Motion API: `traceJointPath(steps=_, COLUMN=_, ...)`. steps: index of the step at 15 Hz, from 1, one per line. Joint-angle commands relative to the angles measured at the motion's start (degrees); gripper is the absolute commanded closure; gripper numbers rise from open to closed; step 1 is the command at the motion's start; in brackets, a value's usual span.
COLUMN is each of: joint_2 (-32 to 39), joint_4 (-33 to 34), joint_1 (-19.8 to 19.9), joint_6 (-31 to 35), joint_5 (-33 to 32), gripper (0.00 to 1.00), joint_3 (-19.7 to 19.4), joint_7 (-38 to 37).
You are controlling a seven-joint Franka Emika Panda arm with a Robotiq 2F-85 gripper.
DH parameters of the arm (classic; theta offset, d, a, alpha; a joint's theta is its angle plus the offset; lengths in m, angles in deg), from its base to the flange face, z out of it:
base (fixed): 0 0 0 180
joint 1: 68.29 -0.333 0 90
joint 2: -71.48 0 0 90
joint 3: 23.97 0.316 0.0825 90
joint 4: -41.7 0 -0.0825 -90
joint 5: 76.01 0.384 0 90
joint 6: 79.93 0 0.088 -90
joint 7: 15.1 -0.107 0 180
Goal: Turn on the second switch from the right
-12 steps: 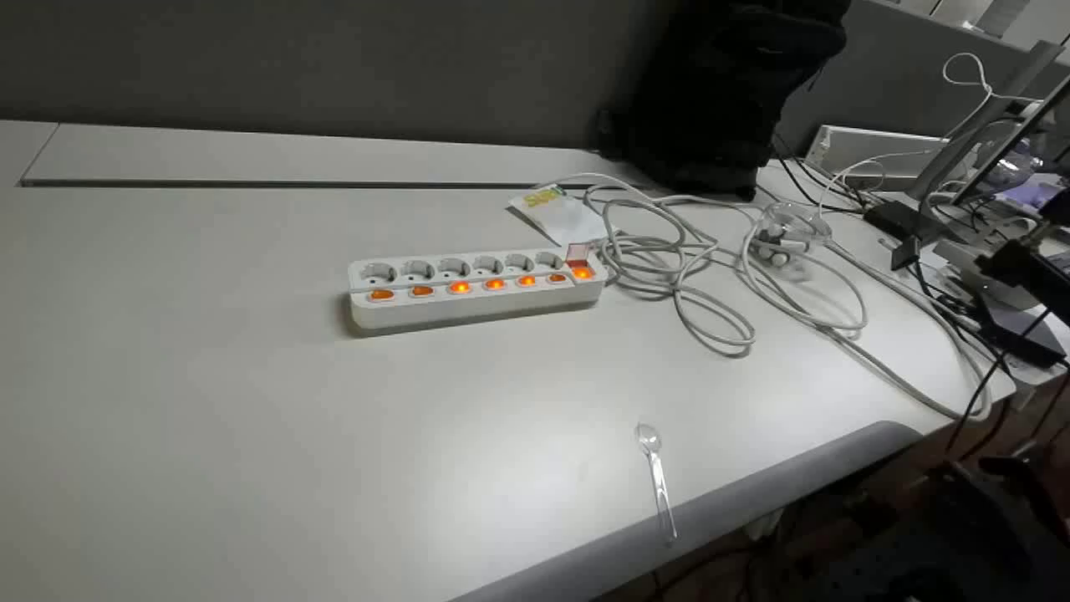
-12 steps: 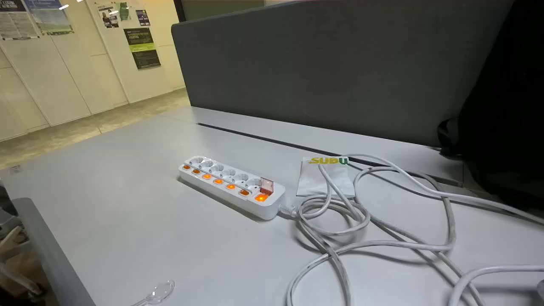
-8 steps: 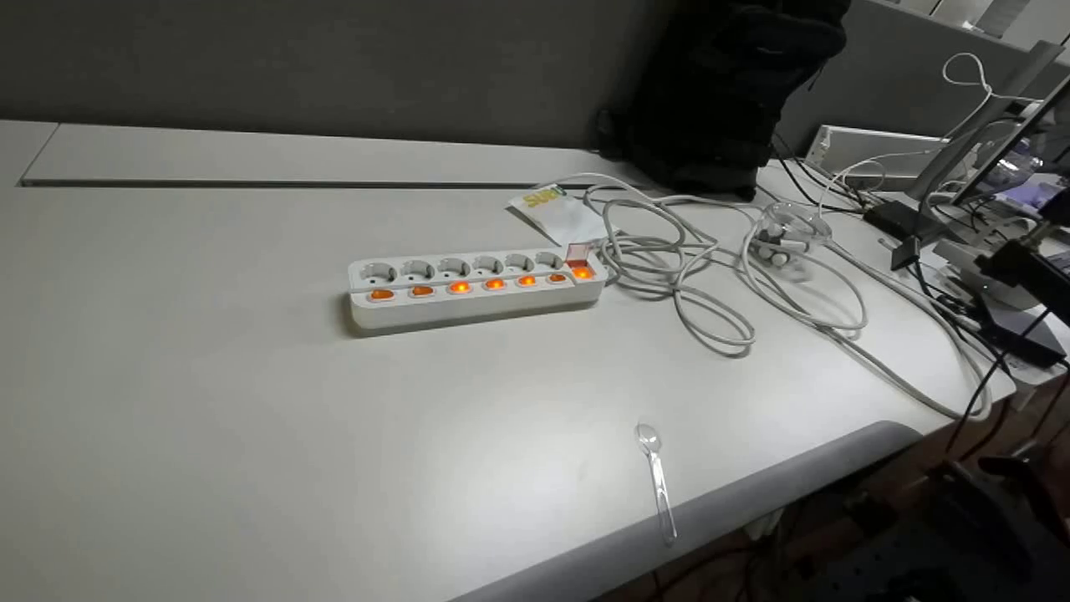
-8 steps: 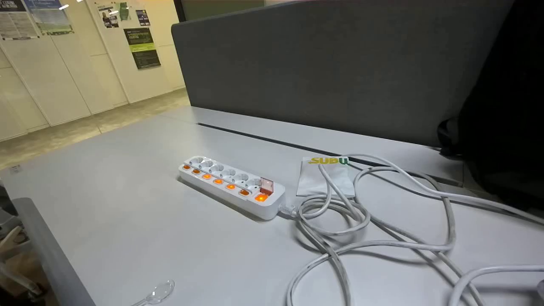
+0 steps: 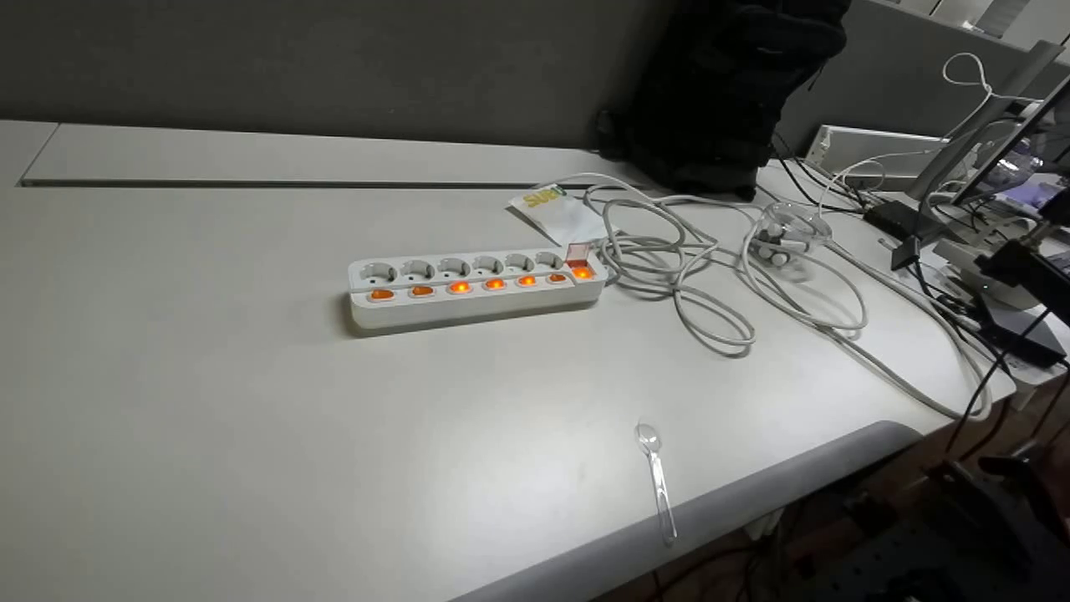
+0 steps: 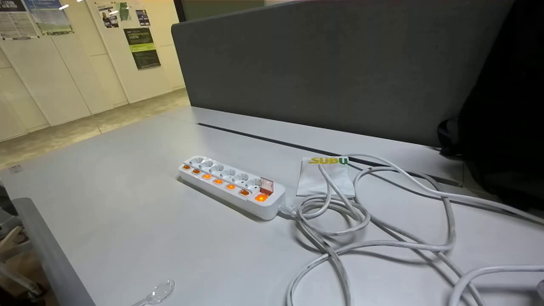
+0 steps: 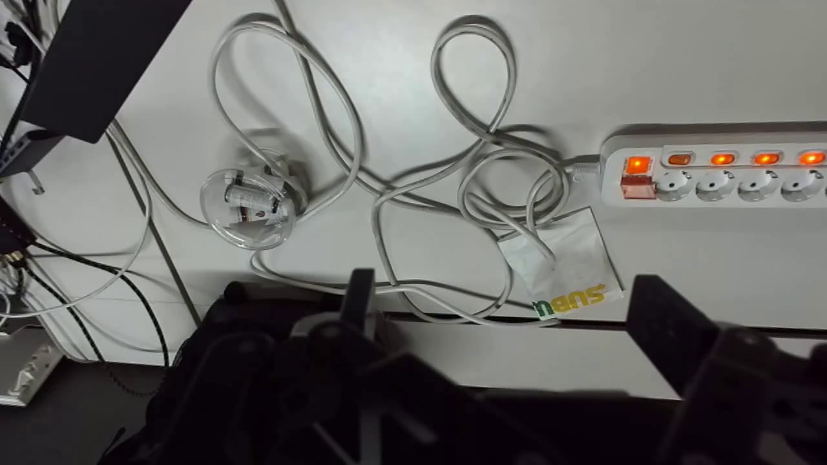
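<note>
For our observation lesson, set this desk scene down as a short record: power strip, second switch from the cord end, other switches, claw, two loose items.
Power strip: white, six sockets, on the desk, cord leaving one end
Second switch: orange, unlit, apparently off
Lit: end switch with its reddish cover raised, third, fourth, fifth
Also unlit: sixth, seventh
Claw: open, holding nothing
Spoon: clear, handle overlapping the gray edge
Paper: white, coloured lettering, cord across part of it
</note>
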Motion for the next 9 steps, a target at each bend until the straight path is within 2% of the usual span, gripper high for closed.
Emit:
traceJointPath(steps=1, joint_2=0.0, joint_4=0.1, joint_1=0.1, joint_6=-0.2, joint_5=0.1, gripper=0.0, joint_3=0.1, joint_7=0.1)
traceJointPath(steps=5, joint_2=1.1, joint_4=0.1, joint_1=-0.3, joint_6=2.3, joint_5=0.6, gripper=0.0, joint_3=0.1, joint_7=-0.3)
traceJointPath(steps=9, joint_2=7.3, joint_4=0.6, joint_1=-1.0, joint_6=9.3, joint_5=1.3, gripper=0.0, joint_3=0.6, joint_7=-1.4)
